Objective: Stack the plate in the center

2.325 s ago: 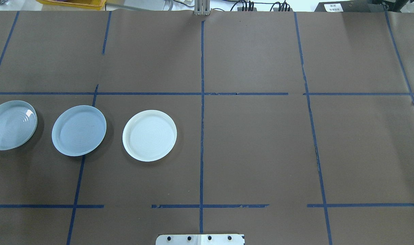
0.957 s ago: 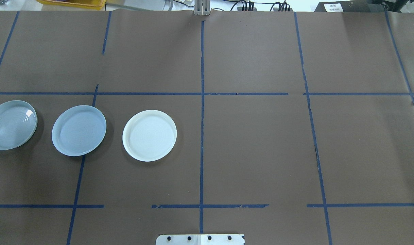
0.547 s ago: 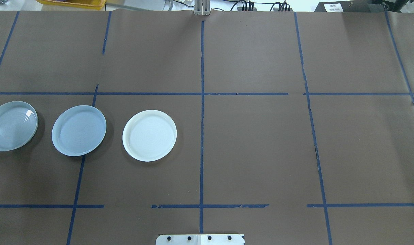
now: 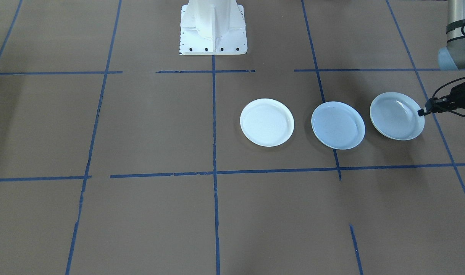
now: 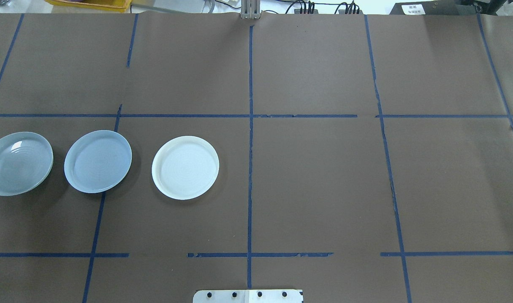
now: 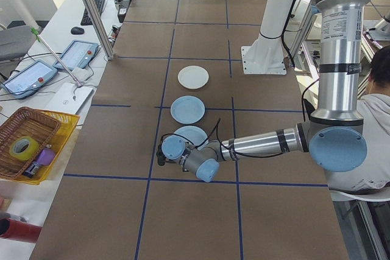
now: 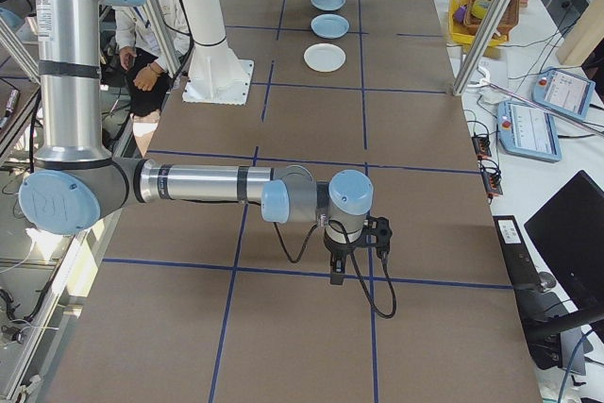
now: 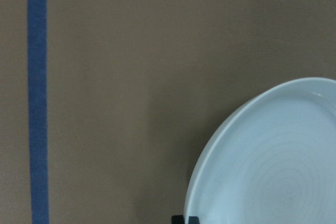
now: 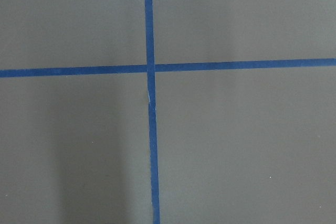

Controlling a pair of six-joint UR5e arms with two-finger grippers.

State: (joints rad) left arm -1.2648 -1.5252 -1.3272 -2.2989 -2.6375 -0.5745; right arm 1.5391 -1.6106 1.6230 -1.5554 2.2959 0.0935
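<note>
Three plates lie in a row. The center [image 5: 97,161] [image 4: 338,125] is the smooth pale blue plate. A plain white plate [image 5: 185,167] [image 4: 267,122] lies on one side of it and a ringed pale blue plate [image 5: 20,164] [image 4: 396,116] on the other. My left gripper [image 4: 421,112] [image 6: 161,155] is shut on the ringed plate's outer rim. That plate [image 8: 273,161] sits tilted, with a dark fingertip [image 8: 184,219] at its edge in the left wrist view. My right gripper [image 7: 354,266] hangs over bare table far from the plates. Whether it is open or shut I cannot tell.
Blue tape lines grid the brown table cover. The white robot pedestal [image 4: 213,26] stands at the table's robot side. A yellow tray with a basket [image 6: 30,144] and tablets [image 6: 76,55] sit beyond the far edge. A person [image 6: 378,101] sits beside the robot.
The ringed plate has shifted right and toward the robot, its shadow has widened and its highlight has moved. The center and the white plate have not moved.
</note>
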